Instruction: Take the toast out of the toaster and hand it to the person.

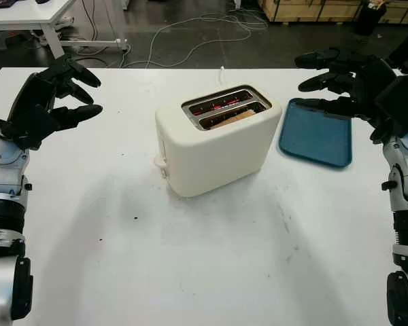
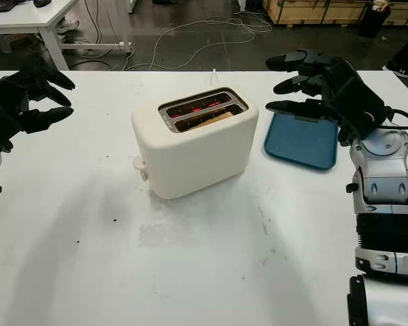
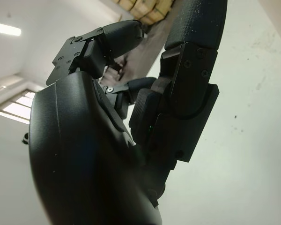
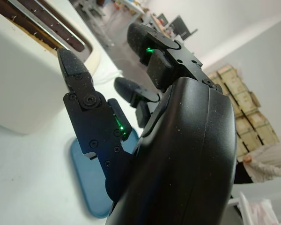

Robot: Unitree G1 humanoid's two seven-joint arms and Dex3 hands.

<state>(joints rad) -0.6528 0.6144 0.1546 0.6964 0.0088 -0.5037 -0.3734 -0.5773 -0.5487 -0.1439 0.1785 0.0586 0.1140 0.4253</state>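
Observation:
A cream two-slot toaster (image 1: 214,142) stands in the middle of the white table (image 1: 190,272). A brown slice of toast (image 1: 232,119) sits low in its nearer slot, and red heating wires glow in the far slot. My left hand (image 1: 54,95) is open, raised above the table's left side, well apart from the toaster. My right hand (image 1: 343,81) is open too, held above the blue tray (image 1: 316,136) to the right of the toaster. The toaster's upper edge (image 4: 33,42) lies just beyond my right fingers (image 4: 82,101).
The blue tray lies flat on the table just right of the toaster. The toaster's lever knob (image 1: 160,163) sticks out on its left end. Cables (image 1: 190,34) trail on the dark floor beyond the far edge. A person's sleeve (image 4: 269,168) is off to the right.

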